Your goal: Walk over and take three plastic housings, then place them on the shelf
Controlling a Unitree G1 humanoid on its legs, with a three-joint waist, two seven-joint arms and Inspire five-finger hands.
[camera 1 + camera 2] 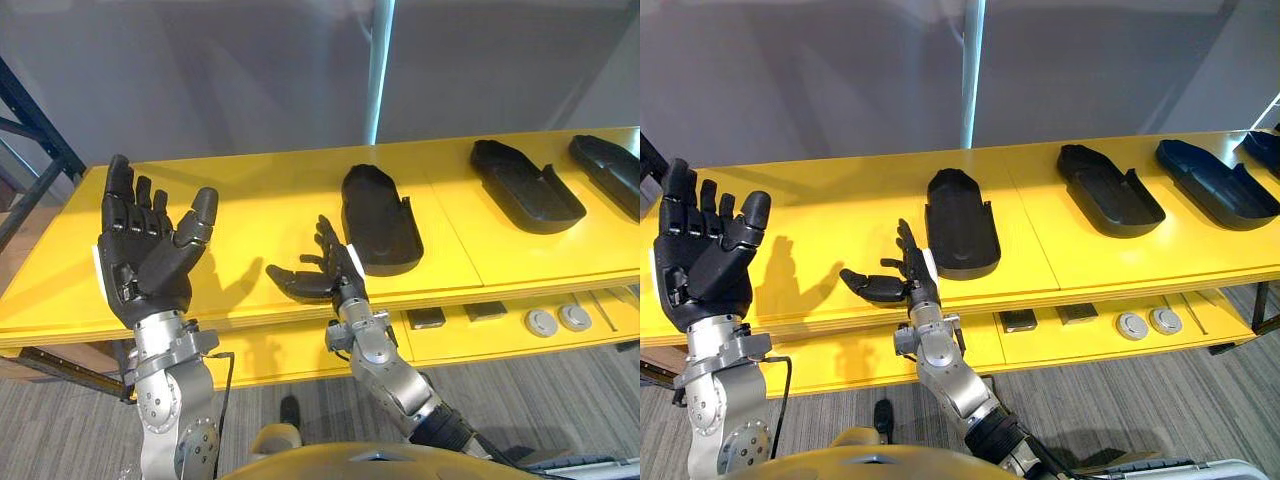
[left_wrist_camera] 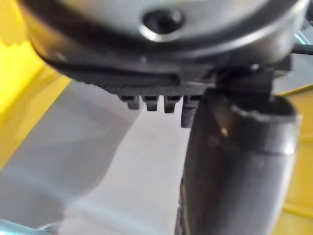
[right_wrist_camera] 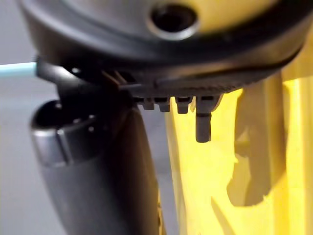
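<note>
L hand (image 1: pixel 145 255), R hand (image 1: pixel 335 275) both spread, empty. 4 black oblong plastic housings (image 1: pixel 380 220) untouched on yellow desk (image 1: pixel 250 200); I judge all steps left.

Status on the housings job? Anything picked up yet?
Done: the robot stands at the yellow table. In hand: nothing. The left hand and right hand are open and empty, the right one just beside the nearest housing. Left: every pick and placing. The second housing and third housing lie further right.

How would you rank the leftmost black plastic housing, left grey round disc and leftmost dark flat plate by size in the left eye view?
Largest: black plastic housing
Then grey round disc and dark flat plate, alike
</note>
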